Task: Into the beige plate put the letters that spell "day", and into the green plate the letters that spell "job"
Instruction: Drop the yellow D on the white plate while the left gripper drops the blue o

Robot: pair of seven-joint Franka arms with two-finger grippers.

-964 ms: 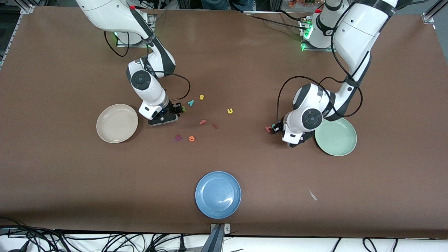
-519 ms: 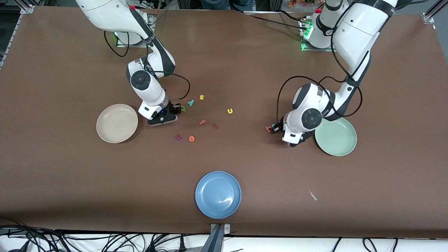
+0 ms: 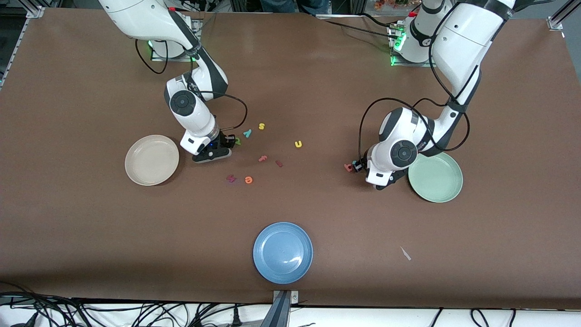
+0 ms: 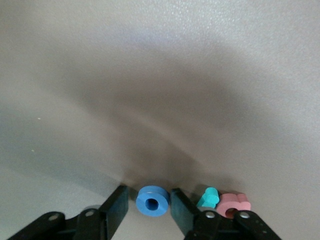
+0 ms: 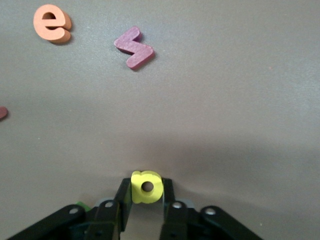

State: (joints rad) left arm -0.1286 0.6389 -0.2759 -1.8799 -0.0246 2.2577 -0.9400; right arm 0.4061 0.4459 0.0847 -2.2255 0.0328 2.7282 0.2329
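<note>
My right gripper [image 3: 230,141] is down on the table beside the beige plate [image 3: 152,160], shut on the yellow a [image 5: 146,187], which its jaws touch on both sides. A green d [image 3: 238,141] lies right by it, and the teal y [image 3: 247,133] a little farther from the front camera. My left gripper [image 3: 358,166] is low beside the green plate [image 3: 435,178]. Its jaws stand around the blue o [image 4: 152,201] with a small gap on one side. The teal j [image 4: 208,197] and red b [image 4: 232,205] lie just outside one finger. Both plates hold nothing.
Loose letters lie mid-table: yellow s [image 3: 261,126], yellow u [image 3: 298,144], an orange e [image 3: 248,180], a purple letter [image 3: 231,178] and two reddish ones [image 3: 263,158] [image 3: 278,163]. A blue plate [image 3: 283,252] sits near the front edge, with a white scrap [image 3: 405,253] toward the left arm's end.
Both grippers have narrowed their jaws, the right onto the yellow a and the left toward the blue o. Neither arm has shifted noticeably.
</note>
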